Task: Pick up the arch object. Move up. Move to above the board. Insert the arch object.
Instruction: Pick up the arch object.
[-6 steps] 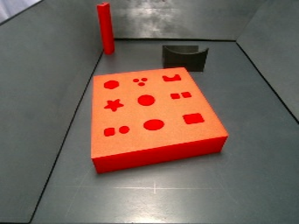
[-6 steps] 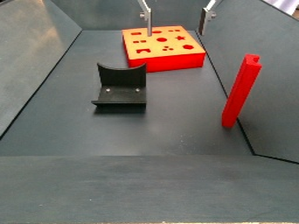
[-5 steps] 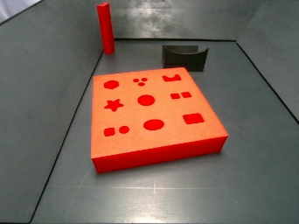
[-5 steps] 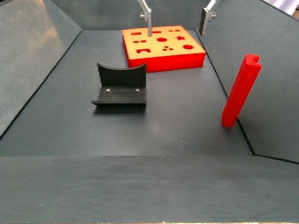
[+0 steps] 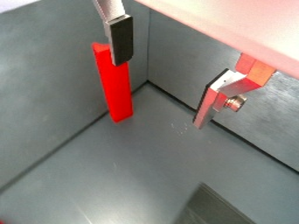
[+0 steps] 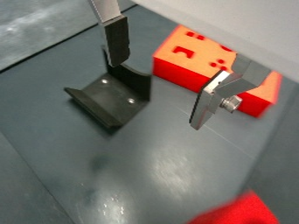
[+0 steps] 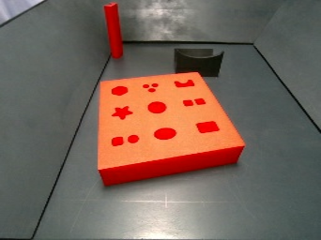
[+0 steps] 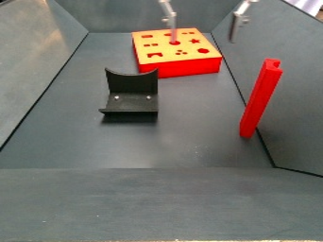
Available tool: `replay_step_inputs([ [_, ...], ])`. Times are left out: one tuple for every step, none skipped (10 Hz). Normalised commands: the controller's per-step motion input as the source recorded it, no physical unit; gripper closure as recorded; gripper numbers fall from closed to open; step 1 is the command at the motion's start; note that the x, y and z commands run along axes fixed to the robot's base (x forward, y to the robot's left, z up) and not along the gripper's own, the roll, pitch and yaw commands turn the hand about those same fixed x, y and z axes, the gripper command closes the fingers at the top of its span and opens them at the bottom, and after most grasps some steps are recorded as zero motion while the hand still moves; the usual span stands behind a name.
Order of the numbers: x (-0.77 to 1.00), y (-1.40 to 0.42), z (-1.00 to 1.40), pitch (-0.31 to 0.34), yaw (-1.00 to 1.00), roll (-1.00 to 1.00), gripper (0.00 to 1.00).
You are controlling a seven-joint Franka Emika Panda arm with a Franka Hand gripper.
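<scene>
Reaching: fingers (image 5: 121,37) of the gripper (image 5: 176,74) spread wide, empty, high up, off to the side of the arch object (image 5: 114,83).
Arch object: upright in a corner, well apart from the board (image 7: 163,122).
Advice: move across over it first, then descend, straddle it (keep it vertical).

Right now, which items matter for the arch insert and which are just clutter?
Job:
arch object, upright by the wall
board
end effector, open, empty, up high over the bin

Lying about:
dark grey block, on the floor

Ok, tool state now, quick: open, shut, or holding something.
Tool: open, holding nothing, fingers spread wide in both wrist views. It hangs in the air; the arch object stands untouched by the wall.
</scene>
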Motion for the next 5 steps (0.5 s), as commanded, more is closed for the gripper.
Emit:
replay_step_inputs([
  [-0.74, 0.29, 0.05, 0.000, -0.41, -0.01, 0.00],
  [-0.79, 0.29, 0.00, 0.000, -0.41, -0.01, 0.00],
  [-0.81, 0.27, 0.00, 0.000, -0.39, -0.01, 0.00],
  [-0.84, 0.25, 0.00, 0.000, -0.35, -0.03, 0.00],
  [-0.90, 0.21, 0.00, -0.011, -0.30, -0.02, 0.00],
])
